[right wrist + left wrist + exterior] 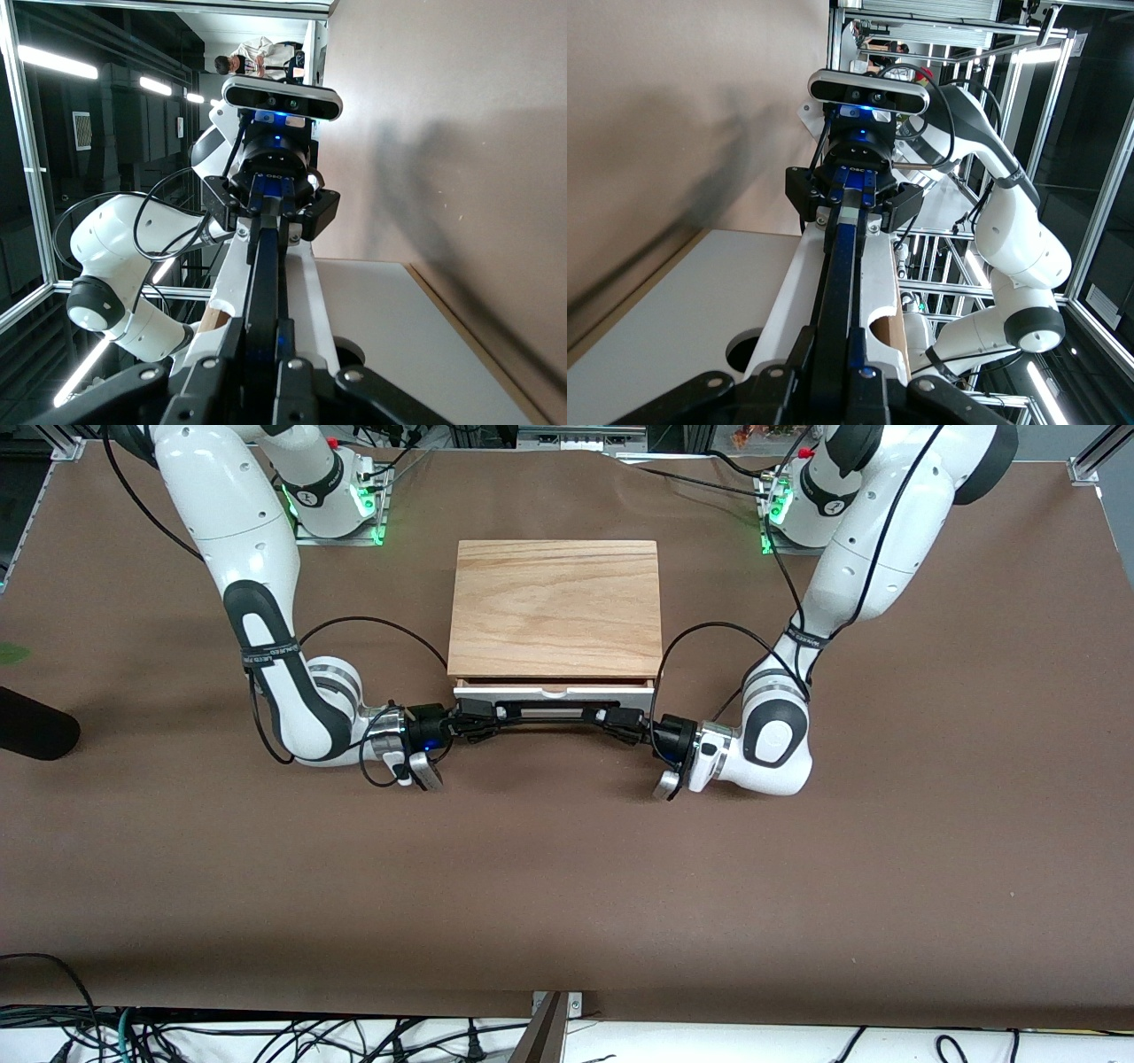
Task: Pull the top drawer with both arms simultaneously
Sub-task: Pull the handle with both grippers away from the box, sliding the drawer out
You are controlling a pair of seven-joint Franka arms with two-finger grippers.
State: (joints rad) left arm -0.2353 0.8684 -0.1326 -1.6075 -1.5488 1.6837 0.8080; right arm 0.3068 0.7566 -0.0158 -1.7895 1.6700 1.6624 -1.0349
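Pincers are clamping the black bar handle (pixel 549 710) of the top drawer (pixel 554 688), one at each end. Right pincer (pixel 471 710) is gripping the end toward the right arm's desk edge; left pincer (pixel 620 720) is gripping the other. Drawer is sitting shut under the wooden cabinet lid (pixel 556 607), mid-desk.
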